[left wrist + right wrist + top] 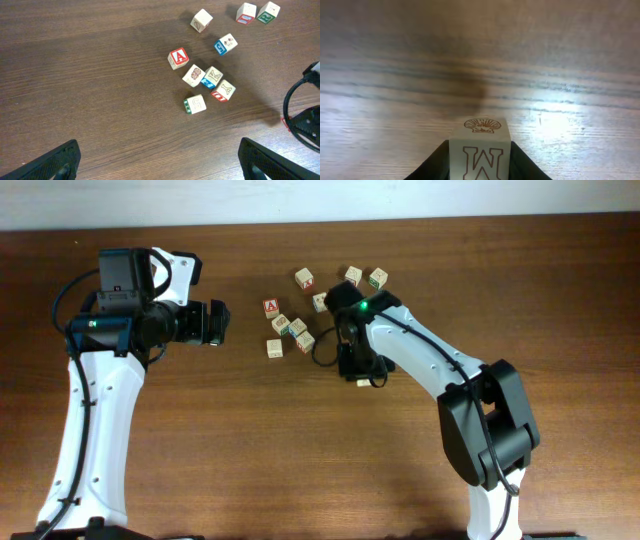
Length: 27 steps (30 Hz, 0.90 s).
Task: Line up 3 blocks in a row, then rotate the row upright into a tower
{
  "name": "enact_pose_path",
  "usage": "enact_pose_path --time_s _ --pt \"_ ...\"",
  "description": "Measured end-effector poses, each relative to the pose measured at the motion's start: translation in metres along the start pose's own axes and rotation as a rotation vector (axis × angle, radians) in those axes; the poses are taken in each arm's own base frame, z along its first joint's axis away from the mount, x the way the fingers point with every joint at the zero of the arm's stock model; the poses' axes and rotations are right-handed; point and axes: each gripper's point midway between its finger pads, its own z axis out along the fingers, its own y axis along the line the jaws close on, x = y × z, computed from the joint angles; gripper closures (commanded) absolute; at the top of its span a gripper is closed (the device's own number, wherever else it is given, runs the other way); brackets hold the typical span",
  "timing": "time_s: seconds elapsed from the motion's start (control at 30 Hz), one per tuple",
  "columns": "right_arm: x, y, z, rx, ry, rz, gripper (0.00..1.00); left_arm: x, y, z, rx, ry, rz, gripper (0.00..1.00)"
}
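Left arm [95,395]: white, standing at the far left of the dark wooden bench [200,460]. Left gripper [212,323]: open, fingers spread wide, holding nothing, well apart from every block. Red "A" cube [178,58]: upright on the bench at the left edge of the group. Green-faced cube [194,104]: near the "A" cube and closest to the front, standing alone. Cluster of three, just right of those two: a cube with a patterned top [194,75], a "K" cube with a blue side [212,77] and a cube with a red side [223,90], packed corner to corner and seemingly touching. Pale block [201,20]: behind the cluster, alone, faint beige printing on top and a red letter on one side. Blue-faced block [225,44]: between the pale block and the cluster, tilted askew to the wood grain, close beside the right arm in the overhead view. Right gripper [360,378]: closed on the M block [480,150], one dark jaw against each side; the block shows a brown outlined "M" toward the wrist camera and a shell drawing on top; whether it touches the bench cannot be told. It sits right of the cluster, well apart from it. Rear pair, far right: a red-sided cube [246,12] and a green-lettered cube [268,12], just beside each other.
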Motion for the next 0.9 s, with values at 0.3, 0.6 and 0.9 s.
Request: enact_pose_path --time_s 0.3,0.6,0.9 --pt "0.004 -0.003 0.008 0.005 0.011 -0.016 0.35 0.0 0.0 0.0 0.0 0.0 0.0 0.01" --pt "-0.115 0.069 -0.093 -0.239 -0.491 -0.416 0.18 0.0 0.0 0.0 0.0 0.0 0.0 0.01" --pt "-0.1 0.103 0.005 -0.307 -0.325 -0.601 0.17 0.0 0.0 0.0 0.0 -0.001 0.0 0.01"
